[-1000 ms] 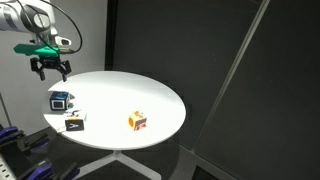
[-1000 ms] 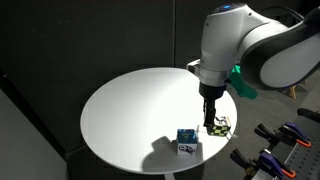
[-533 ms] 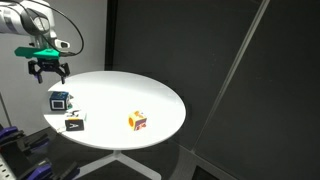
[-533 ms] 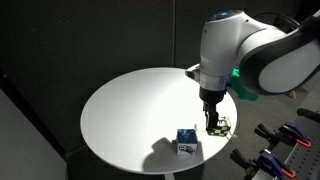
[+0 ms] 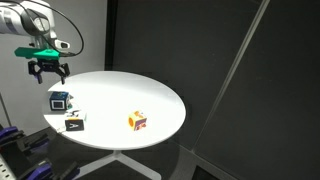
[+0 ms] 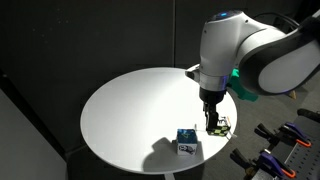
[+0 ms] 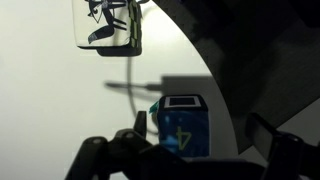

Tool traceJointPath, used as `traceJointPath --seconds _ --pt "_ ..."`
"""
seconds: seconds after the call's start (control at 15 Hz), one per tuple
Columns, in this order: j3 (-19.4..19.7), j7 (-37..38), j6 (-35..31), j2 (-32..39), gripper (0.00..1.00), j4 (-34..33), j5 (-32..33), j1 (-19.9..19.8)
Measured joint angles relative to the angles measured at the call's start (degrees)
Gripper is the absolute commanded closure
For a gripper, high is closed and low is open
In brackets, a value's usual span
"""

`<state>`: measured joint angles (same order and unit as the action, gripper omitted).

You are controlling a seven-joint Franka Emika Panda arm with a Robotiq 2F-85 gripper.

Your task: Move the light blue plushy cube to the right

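Note:
The light blue plushy cube (image 5: 60, 100) sits near the edge of the round white table (image 5: 130, 95); it also shows in the other exterior view (image 6: 186, 142). In the wrist view the cube (image 7: 182, 125) lies below and between my spread fingers, its white face with a dark mark on the far side. My gripper (image 5: 50, 75) hangs above the table a little behind the cube, open and empty. It also shows in the other exterior view (image 6: 210, 122) and in the wrist view (image 7: 195, 150).
A black cube (image 5: 75, 121) lies next to the blue one at the table edge and shows in the wrist view (image 7: 110, 25). An orange-yellow cube (image 5: 137, 121) sits nearer the table's middle. Dark curtains surround the table.
The arm shifted very slightly a second ago and has held still since. The cubes have not moved.

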<state>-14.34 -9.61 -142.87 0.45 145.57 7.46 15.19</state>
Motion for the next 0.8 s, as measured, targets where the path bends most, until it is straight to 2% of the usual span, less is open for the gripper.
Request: traceJointPath --seconds 0.33,0.8 --pt "-0.2 0.0 -1.6 2.0 0.00 -1.4 0.3 0.2" --pt "-0.4 0.5 -3.4 9.0 0.00 -6.6 5.0 0.7"
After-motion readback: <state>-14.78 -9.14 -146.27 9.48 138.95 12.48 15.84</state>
